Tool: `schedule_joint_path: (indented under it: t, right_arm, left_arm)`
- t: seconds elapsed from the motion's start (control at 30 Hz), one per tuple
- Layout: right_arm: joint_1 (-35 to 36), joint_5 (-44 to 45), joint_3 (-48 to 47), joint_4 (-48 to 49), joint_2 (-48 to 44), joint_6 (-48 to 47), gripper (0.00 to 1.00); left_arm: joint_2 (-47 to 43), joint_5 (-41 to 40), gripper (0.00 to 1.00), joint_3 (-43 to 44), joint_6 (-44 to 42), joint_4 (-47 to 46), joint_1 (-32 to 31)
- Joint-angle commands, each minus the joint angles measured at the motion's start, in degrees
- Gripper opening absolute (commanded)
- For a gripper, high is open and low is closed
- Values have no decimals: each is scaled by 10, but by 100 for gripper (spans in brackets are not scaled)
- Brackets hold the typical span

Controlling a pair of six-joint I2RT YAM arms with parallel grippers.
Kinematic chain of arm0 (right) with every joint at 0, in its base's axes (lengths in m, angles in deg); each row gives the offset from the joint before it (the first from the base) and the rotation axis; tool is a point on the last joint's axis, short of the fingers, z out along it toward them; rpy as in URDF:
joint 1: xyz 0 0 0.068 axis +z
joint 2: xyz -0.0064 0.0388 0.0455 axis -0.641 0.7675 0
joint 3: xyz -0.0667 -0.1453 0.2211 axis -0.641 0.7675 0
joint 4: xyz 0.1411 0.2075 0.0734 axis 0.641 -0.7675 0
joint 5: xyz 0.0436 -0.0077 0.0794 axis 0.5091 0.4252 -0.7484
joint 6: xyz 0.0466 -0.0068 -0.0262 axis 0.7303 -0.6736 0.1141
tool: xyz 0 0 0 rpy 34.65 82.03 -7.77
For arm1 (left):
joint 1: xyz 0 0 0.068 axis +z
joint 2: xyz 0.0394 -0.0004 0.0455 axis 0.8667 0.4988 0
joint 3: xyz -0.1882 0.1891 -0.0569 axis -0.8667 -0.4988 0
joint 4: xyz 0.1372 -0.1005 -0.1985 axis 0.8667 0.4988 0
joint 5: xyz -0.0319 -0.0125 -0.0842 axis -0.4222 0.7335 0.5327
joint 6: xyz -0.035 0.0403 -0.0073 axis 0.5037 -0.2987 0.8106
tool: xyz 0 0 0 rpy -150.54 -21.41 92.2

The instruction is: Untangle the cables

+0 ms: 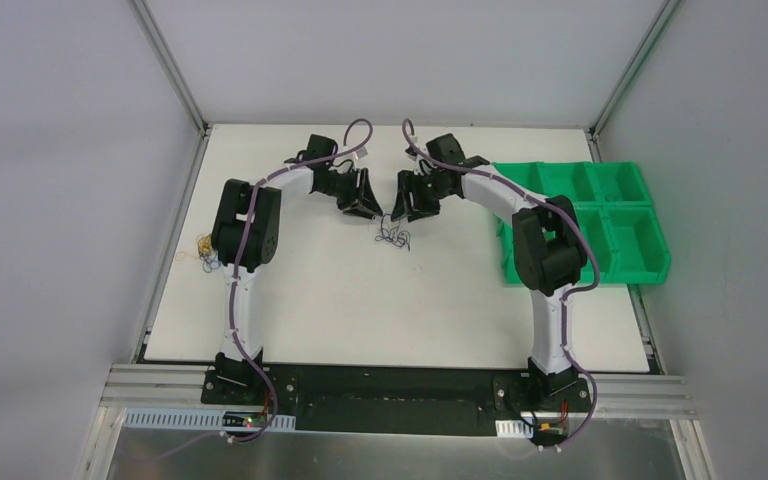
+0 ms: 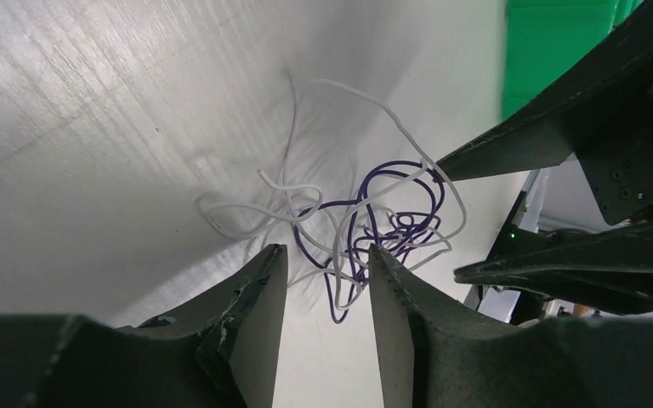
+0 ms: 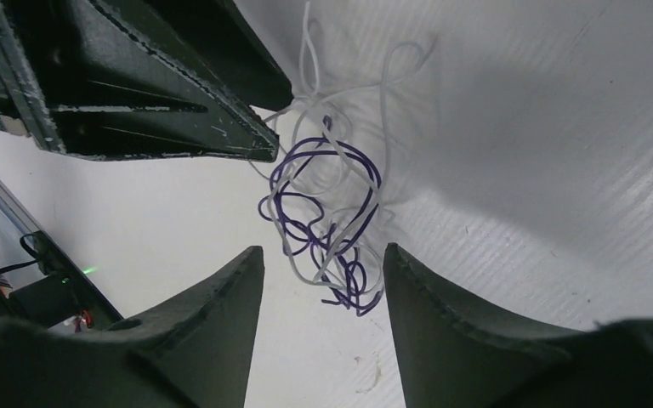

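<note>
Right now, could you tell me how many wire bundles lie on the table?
2: a purple-and-white tangle at the centre; a yellowish bundle at the left edge, partly hidden behind the left arm.

A white desk (image 1: pixel 360 300) boxed in by plain pale grey walls (image 1: pixel 390 60) on three sides, metal posts (image 1: pixel 168 62) at its far corners, green compartment bins (image 1: pixel 642 270) at its right edge, evenly lit

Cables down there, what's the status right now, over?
Left gripper, right gripper: both open, facing each other. Cables: purple-and-white tangle lying between them, not gripped. Another small bundle sits beside left arm.
</note>
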Motion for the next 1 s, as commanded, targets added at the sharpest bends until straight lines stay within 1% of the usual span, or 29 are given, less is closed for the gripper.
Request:
schedule_joint_path:
  t: [0.0,0.03,0.1,0.2,0.23,0.3,0.43,0.53,0.6,0.7,0.87,0.97]
  right_arm:
    - [6,29,17,17,14,-4,54]
    - [7,32,23,14,14,-15,54]
    - [8,34,38,10,5,-22,56]
    - [8,33,73,15,-20,-30,68]
    - [8,32,84,17,-29,-31,71]
    - [7,29,98,20,-49,-33,73]
    - [1,-2,114,30,-81,-33,74]
    - [-1,-30,133,50,-94,-36,72]
    - [0,-39,138,58,-90,-38,67]
    - [0,-49,137,74,-74,-44,57]
    - [-1,-52,120,101,-37,-66,53]
    - [0,-55,111,101,-23,-74,44]
  left_arm:
    - [-8,27,39,-21,17,-29,-9]
    - [-7,25,34,-23,22,-32,-9]
    - [-5,19,28,-30,34,-43,-9]
    - [-9,17,18,-45,48,-58,-9]
    - [-10,15,12,-49,50,-60,-9]
    - [-14,6,0,-58,51,-60,-9]
    - [-16,4,0,-67,53,-61,-9]
    - [-18,5,0,-70,54,-61,-9]
    - [-19,4,0,-72,54,-62,-9]
    - [-21,4,0,-76,53,-62,-9]
    - [-20,2,0,-76,53,-61,-9]
    - [-18,2,0,-72,52,-62,-9]
